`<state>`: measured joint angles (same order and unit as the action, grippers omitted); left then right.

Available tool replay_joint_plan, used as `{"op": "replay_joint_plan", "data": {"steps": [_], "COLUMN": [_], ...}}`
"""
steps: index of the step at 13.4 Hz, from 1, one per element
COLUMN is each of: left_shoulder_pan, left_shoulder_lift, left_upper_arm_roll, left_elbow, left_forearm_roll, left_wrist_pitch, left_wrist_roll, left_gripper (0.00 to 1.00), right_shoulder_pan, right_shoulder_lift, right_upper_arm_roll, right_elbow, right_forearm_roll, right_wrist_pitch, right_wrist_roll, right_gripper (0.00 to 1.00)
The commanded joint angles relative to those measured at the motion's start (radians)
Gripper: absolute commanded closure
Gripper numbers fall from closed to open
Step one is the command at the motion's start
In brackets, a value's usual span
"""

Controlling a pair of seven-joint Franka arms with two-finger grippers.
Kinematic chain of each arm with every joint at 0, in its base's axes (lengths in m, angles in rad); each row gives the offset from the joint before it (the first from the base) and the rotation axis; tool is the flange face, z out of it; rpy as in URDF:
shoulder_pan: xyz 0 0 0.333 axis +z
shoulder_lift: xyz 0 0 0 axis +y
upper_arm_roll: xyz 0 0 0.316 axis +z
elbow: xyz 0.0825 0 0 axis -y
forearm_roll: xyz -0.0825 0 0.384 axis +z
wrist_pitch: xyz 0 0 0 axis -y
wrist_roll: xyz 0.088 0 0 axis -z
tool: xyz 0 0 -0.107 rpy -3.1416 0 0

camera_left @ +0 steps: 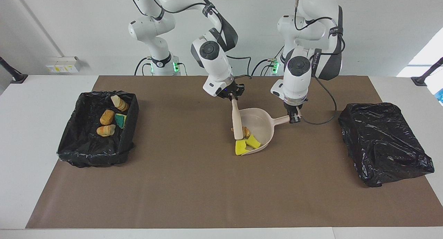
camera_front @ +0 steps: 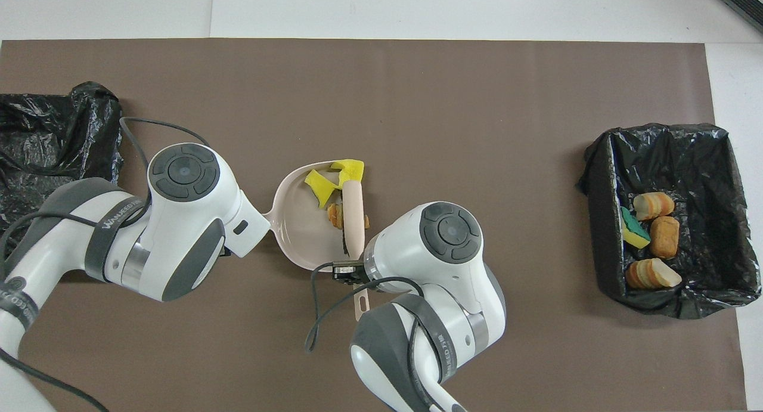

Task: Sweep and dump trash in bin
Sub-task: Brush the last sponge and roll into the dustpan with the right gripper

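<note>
The sweeping step looks nearly done; the right tool (camera_left: 233,95) is clamped on the handle of the brush (camera_left: 237,123), whose head stands at the mouth of the dustpan (camera_left: 263,123), and the left tool (camera_left: 294,118) is closed on the dustpan's handle, holding the pan tilted, its handle end raised off the tabletop (camera_left: 193,183). Three pieces of trash sit at the pan: a tan bread-like piece (camera_left: 246,131) and one yellow sponge chunk (camera_left: 253,141) lie inside it, while another yellow chunk (camera_left: 240,148) straddles the lip at about 7 o'clock of the pan in the facing view. Four more pieces already lie in the lined bin (camera_left: 98,128) toward the right arm's end; a crumpled black bag (camera_left: 384,142) lies toward the left arm's end. Next, I judge, a short further push of the brush to seat the straddling chunk; then the pan must be lifted level and carried to the bin, so that nothing slides off its open lip.
</note>
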<state>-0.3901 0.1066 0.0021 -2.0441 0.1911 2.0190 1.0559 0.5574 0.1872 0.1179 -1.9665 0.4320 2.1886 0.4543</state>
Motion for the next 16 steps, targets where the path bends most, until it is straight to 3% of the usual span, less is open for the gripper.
{"op": "replay_joint_plan", "data": {"steps": [1,3,7,9,11,16], "left_shoulder_pan": [-0.006,0.002,0.016,0.019,0.019,0.019], "left_shoulder_lift": [-0.034,-0.036,-0.036,-0.036,-0.034,-0.036], "left_upper_arm_roll": [0.013,0.015,0.015,0.015,0.015,0.015], "left_elbow": [-0.034,-0.036,-0.036,-0.036,-0.036,-0.036], "left_forearm_roll": [0.011,0.007,0.007,-0.001,-0.021,-0.024], "left_wrist_pitch": [-0.016,-0.014,-0.029,-0.033,-0.029,-0.026], "left_wrist_roll": [-0.008,-0.011,-0.002,-0.004,-0.005,-0.008], "left_gripper": [1.00,1.00,1.00,1.00,1.00,1.00], "right_shoulder_pan": [0.012,0.009,-0.066,-0.080,-0.132,-0.137], "right_shoulder_lift": [0.026,0.020,-0.066,-0.087,-0.130,-0.025], "right_upper_arm_roll": [0.003,0.003,-0.011,-0.010,-0.004,0.003], "right_elbow": [0.079,0.103,0.100,0.080,-0.003,0.004], "right_forearm_roll": [0.076,0.085,0.053,-0.049,-0.186,-0.314], "right_wrist_pitch": [0.011,-0.010,-0.186,-0.223,-0.243,-0.187], "right_wrist_roll": [0.007,0.011,0.041,0.038,-0.049,-0.144], "right_gripper": [1.00,1.00,1.00,1.00,1.00,1.00]}}
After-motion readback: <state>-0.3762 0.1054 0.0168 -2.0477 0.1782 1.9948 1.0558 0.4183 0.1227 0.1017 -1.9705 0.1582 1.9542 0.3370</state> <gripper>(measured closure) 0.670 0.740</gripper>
